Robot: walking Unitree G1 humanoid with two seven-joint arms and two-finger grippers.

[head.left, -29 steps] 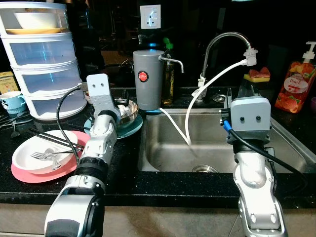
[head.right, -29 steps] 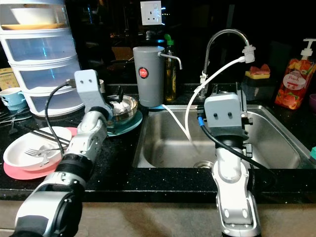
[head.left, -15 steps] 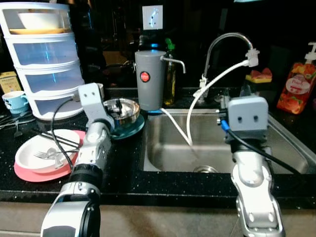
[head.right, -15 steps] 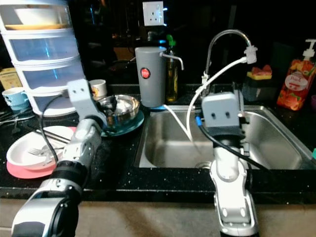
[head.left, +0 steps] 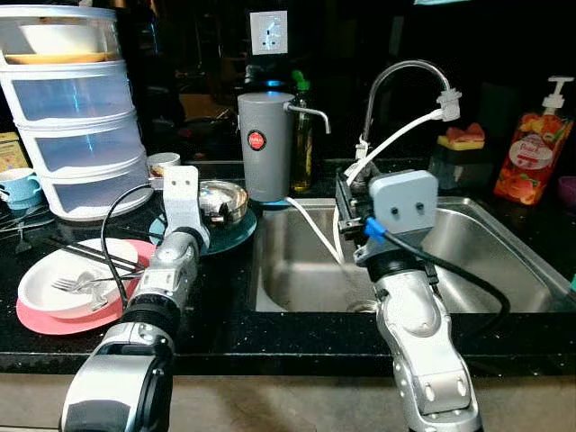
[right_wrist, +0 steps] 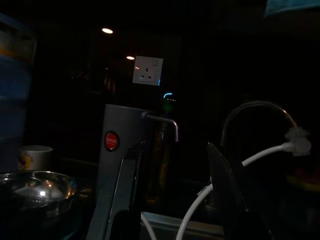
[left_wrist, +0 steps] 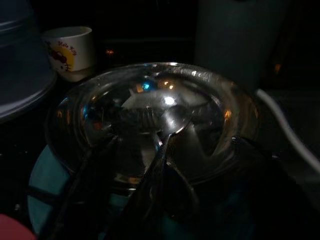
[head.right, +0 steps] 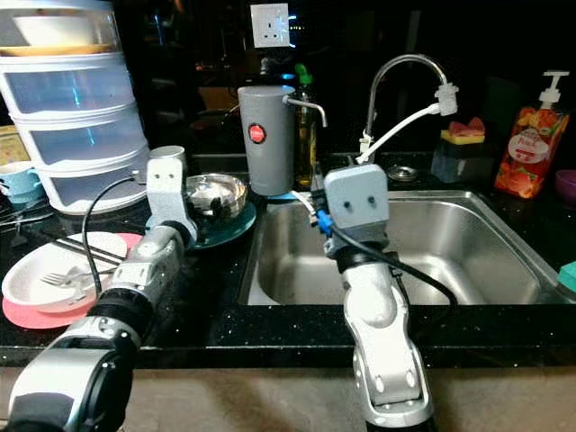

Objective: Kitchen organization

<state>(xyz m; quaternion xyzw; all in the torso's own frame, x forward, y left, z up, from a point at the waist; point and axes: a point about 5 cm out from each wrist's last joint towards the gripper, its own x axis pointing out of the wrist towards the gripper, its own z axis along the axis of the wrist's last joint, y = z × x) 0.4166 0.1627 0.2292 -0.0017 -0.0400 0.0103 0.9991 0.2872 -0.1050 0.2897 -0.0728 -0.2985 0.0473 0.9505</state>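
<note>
Nearest the robot, the black surface carries a white bowl with a fork, stacked on a pink plate, with dark chopsticks lying across the bowl's rim; stacking likely groups used dishes beside the sink for washing. The left gripper reaches the steel bowl, which sits on a teal plate; in the left wrist view its jaws stand apart at the bowl's near rim, apparently straddling it, not yet clamped. The right gripper is raised over the sink's left part, jaws parted and holding nothing, apparently clear of the working arm. Behind the bowl stand a small printed cup, a grey water filter and the faucet with its white hose. A tiered clear container stands far left.
</note>
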